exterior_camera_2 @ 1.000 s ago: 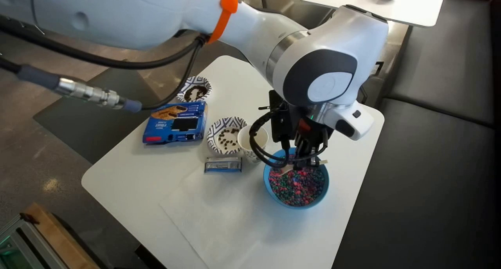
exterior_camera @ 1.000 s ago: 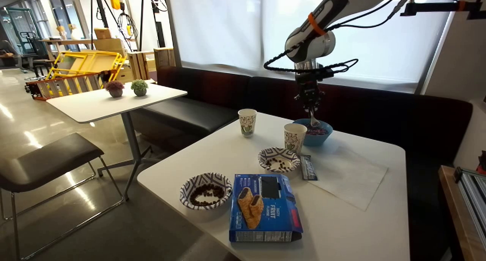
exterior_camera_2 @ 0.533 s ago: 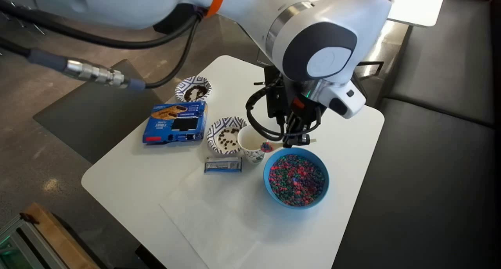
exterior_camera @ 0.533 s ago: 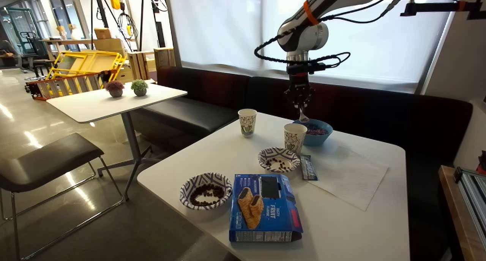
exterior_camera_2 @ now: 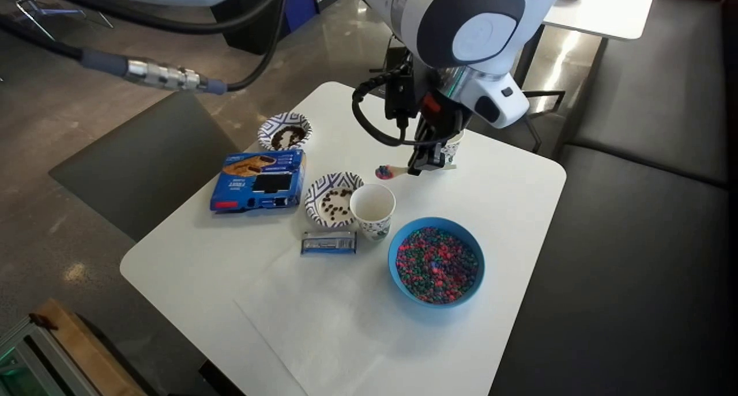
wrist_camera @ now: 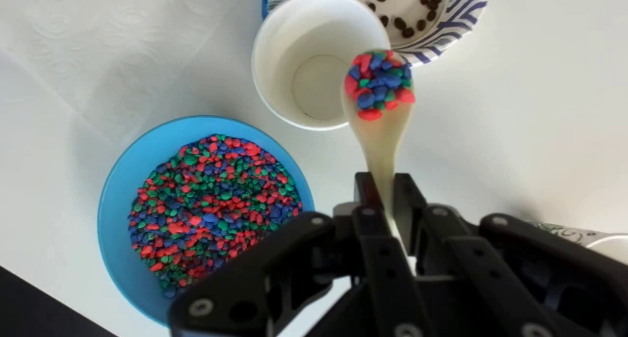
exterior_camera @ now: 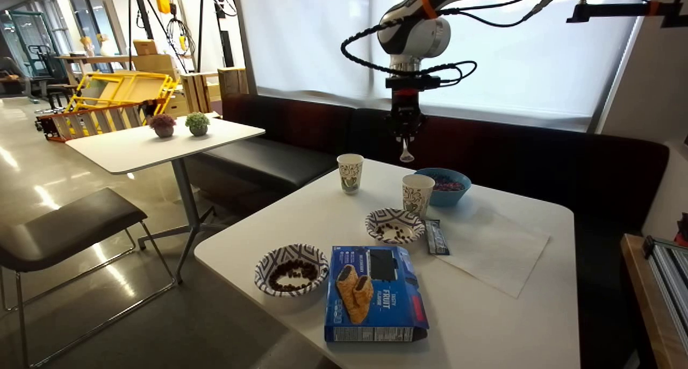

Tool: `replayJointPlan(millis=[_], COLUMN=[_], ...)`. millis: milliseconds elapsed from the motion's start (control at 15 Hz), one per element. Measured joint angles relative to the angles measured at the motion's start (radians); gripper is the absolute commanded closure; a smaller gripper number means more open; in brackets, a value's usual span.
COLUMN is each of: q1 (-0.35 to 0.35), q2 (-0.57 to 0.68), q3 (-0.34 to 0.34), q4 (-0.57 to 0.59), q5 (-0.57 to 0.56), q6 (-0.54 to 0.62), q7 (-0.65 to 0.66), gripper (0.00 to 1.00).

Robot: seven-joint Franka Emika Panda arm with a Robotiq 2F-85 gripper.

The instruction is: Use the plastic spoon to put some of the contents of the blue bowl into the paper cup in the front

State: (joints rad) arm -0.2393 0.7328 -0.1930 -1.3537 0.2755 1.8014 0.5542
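The fingers (wrist_camera: 408,199) are tightly pinching the plastic spoon (wrist_camera: 381,148), whose tip is carrying coloured bits (wrist_camera: 380,87) above the table (exterior_camera_2: 513,200). The blue bowl (wrist_camera: 115,214) is sitting near a paper cup (exterior_camera_2: 376,230), the spoon hovering at an unclear height.

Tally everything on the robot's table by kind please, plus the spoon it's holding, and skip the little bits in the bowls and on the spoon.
Paper cups: 2
Patterned bowls: 2
Blue bowl: 1
Plastic spoon: 1
Blue box: 1
Wrapped packet: 1
White paper sheet: 1
Total: 9
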Motion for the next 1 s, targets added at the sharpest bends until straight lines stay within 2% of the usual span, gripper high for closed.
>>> replayJointPlan(millis=[600,667,1000], q1=[-0.030,-0.040,-0.041], q2=[0.147,0.161,0.166], q3=[0.007,0.012,0.011], q4=[0.248,0.274,0.281], q5=[0.089,0.104,0.104], q6=[-0.044,-0.044,-0.044], q7=[0.374,0.411,0.411], gripper=[0.97,0.86,0.86])
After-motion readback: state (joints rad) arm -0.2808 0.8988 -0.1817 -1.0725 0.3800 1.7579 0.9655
